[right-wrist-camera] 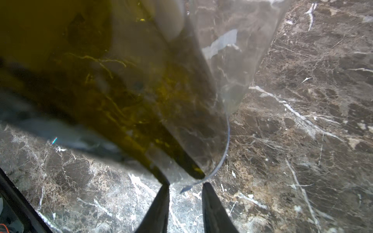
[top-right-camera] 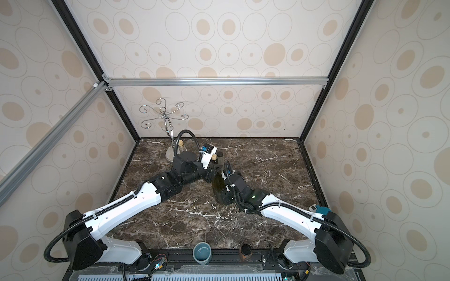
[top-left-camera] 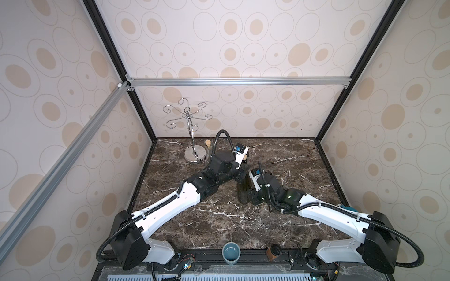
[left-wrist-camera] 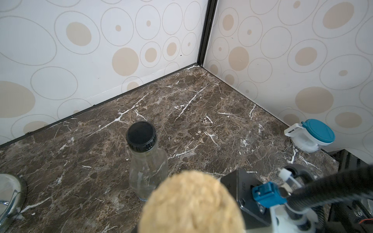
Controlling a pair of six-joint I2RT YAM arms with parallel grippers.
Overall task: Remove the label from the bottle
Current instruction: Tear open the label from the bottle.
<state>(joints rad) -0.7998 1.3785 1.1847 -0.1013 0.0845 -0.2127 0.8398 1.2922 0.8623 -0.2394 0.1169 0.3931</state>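
Marble tabletop [top-left-camera: 219,219], dark and white-veined, enclosed by spotted wall panels. At the centre of both top views stands the bottle [top-left-camera: 244,192], upright and of dark green glass. It is stoppered with a cork [left-wrist-camera: 191,203] that fills the lower middle of the left wrist view.

Left gripper [top-left-camera: 243,174]: pressed together about the bottle's neck, as far as the top views show, steadying it.

Right gripper [right-wrist-camera: 186,187]: low beside the bottle's base, at the bottom centre of the right wrist view. Its fingers [right-wrist-camera: 214,207] stand a little apart. The loose lower corner of the label [right-wrist-camera: 232,60] hangs just at their tips, not visibly pinched.

Label: a clear film, curled off the glass along one long edge (the rest appears to cling higher up, toward the upper middle of that frame).

Handling, by judgement: treat the bottle as heavy, rigid, smooth and breakable, so you will want a firm hold at the neck while you pull. Treat the film as thin, springy and slippery. Take it by the free corner, deep between the pads, and draw it evenly away from the glass, lest it slip out or tear.
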